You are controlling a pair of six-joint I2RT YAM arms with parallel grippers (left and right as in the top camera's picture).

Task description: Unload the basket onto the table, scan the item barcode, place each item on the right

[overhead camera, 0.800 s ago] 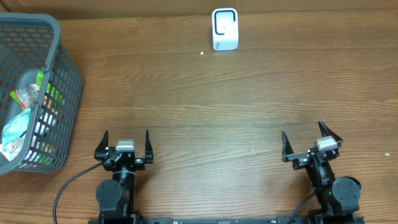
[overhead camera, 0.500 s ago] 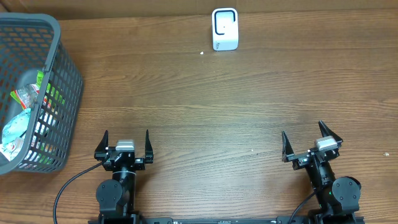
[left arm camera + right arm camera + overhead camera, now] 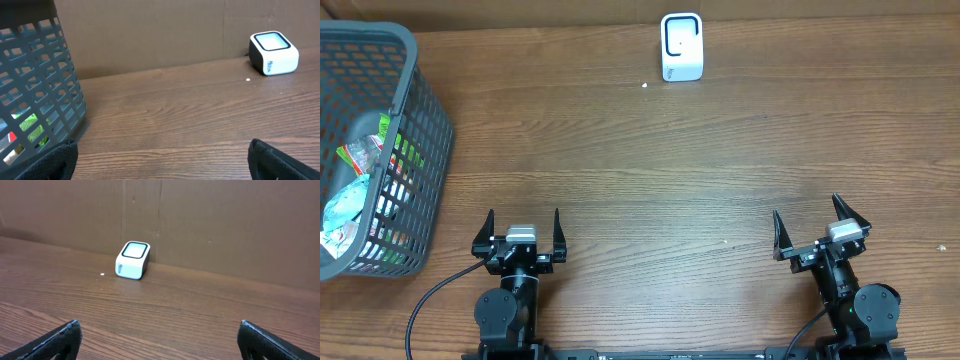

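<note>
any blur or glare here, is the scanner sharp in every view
Overhead: even light, no glare, scanner crisp. Left wrist: scanner sharp, basket looms large at left. Right wrist: scanner sharp, dim cardboard backdrop, own fingers dark in the bottom corners.

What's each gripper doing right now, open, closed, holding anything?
Left gripper: open, holding nothing.
Right gripper: open, holding nothing.
</note>
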